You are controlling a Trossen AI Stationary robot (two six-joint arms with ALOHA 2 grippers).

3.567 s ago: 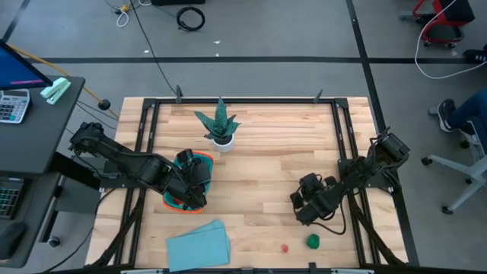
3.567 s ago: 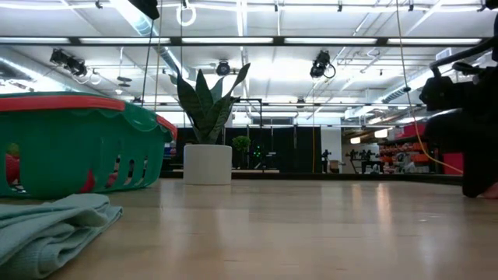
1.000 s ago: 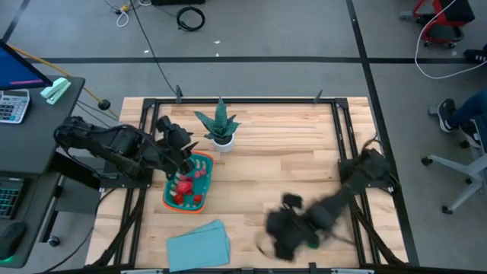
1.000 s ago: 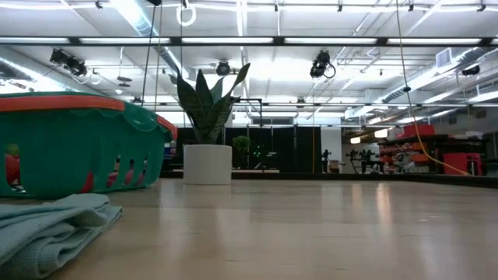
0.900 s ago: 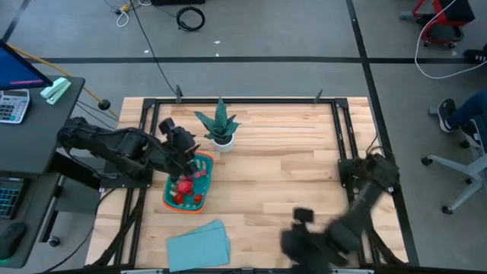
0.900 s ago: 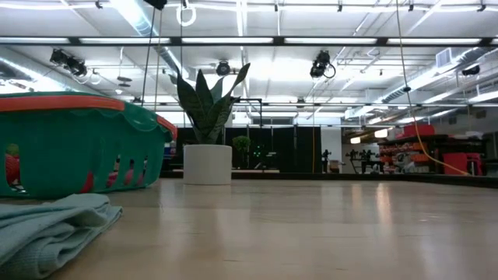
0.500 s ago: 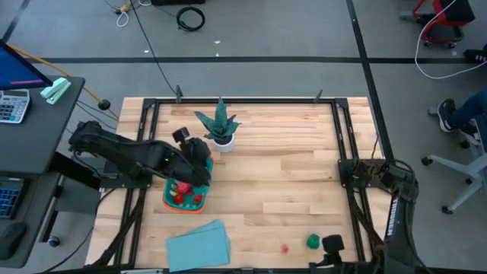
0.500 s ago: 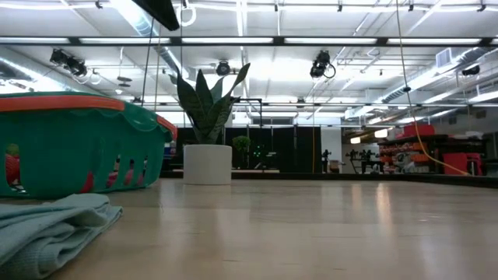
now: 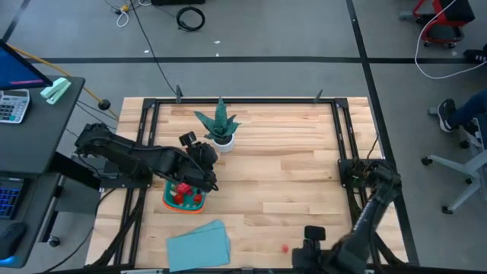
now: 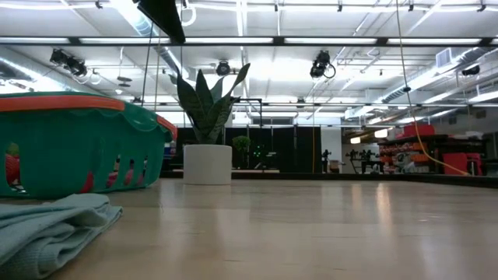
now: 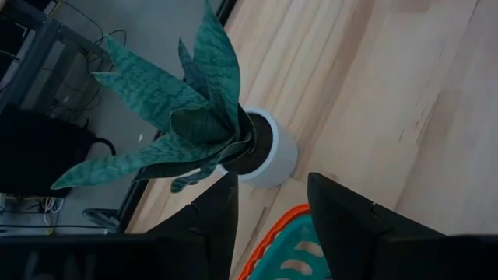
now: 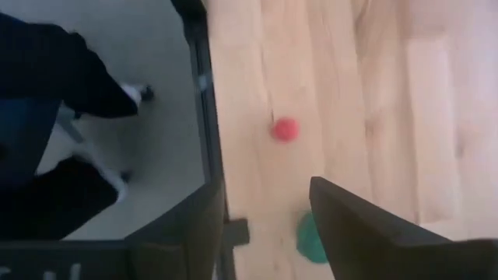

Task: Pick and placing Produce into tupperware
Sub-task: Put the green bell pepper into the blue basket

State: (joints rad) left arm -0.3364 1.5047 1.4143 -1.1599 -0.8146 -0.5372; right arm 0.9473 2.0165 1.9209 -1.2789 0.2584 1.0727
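Observation:
The teal tupperware with an orange rim (image 9: 183, 198) sits left of the table's centre and holds several red produce pieces (image 9: 179, 192). In the low view its slotted wall (image 10: 74, 148) fills the left side. A small red piece (image 9: 285, 247) lies near the table's near edge, and shows again (image 12: 285, 129) in the right wrist view. A green piece (image 12: 309, 238) lies on the wood beside it, half hidden by one right finger. My right gripper (image 12: 264, 193) hangs open above these two (image 9: 312, 234). My left gripper (image 11: 272, 177) is open and empty, over the tupperware's far end (image 9: 202, 156).
A spiky green plant in a white pot (image 9: 220, 128) stands just beyond the tupperware, close ahead of my left fingers (image 11: 268, 155). A folded light-blue cloth (image 9: 199, 245) lies near the near edge. The table's black frame rail (image 12: 204, 117) runs beside the red piece.
My right arm has swung fast toward the table's near edge, gone past the green piece toward the near right corner, then come back over it, so the high view no longer shows that piece. My left gripper has moved toward the table's far side, over the tupperware's far end.

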